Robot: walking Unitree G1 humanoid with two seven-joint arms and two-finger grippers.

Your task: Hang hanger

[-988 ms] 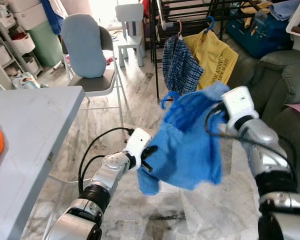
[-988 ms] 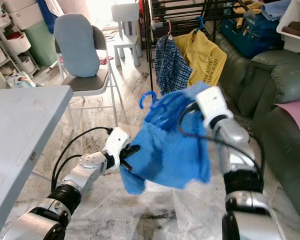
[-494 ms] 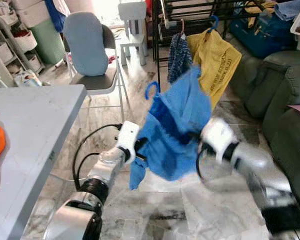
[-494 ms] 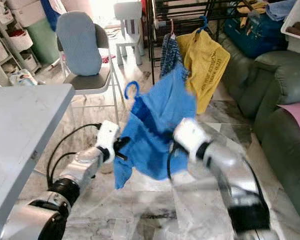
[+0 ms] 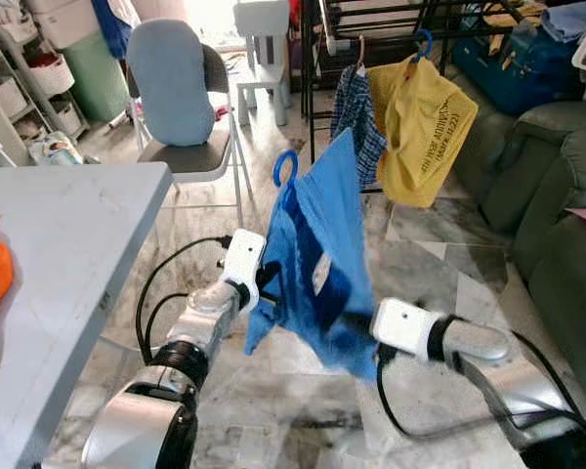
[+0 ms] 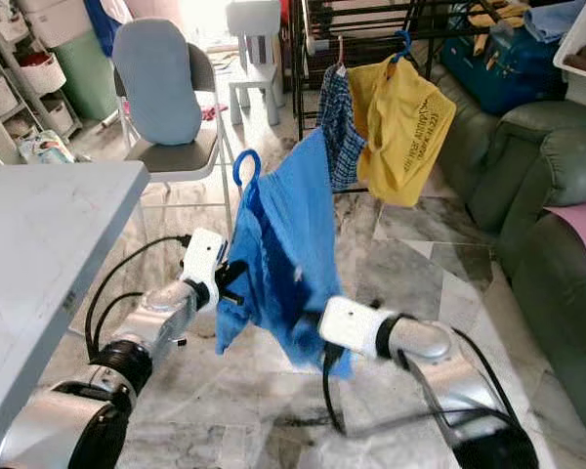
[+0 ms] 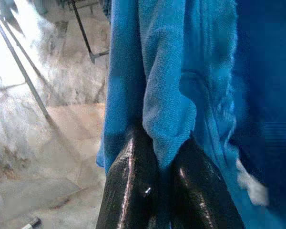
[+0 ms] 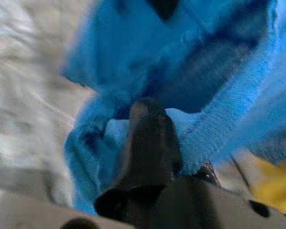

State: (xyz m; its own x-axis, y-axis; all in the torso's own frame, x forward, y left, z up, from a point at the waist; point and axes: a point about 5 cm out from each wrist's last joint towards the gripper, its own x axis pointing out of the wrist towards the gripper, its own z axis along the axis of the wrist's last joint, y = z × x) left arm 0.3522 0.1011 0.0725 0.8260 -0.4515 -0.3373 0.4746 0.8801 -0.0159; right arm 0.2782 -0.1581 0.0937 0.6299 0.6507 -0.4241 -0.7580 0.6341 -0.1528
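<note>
Your left end effector is clamped on a fold of the bright blue cloth garment on its blue plastic hanger; your right end effector presses its lower hem, grip unclear, before the black metal rack.

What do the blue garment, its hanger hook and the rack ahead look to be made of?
Blue garment: soft knit or terry-like cloth, matte, nubbly weave in the left wrist view. Hanger hook: probably plastic, smooth glossy blue. Rack: likely metal, thin dark bars. Left gripper pinches a fold of the cloth.
</note>
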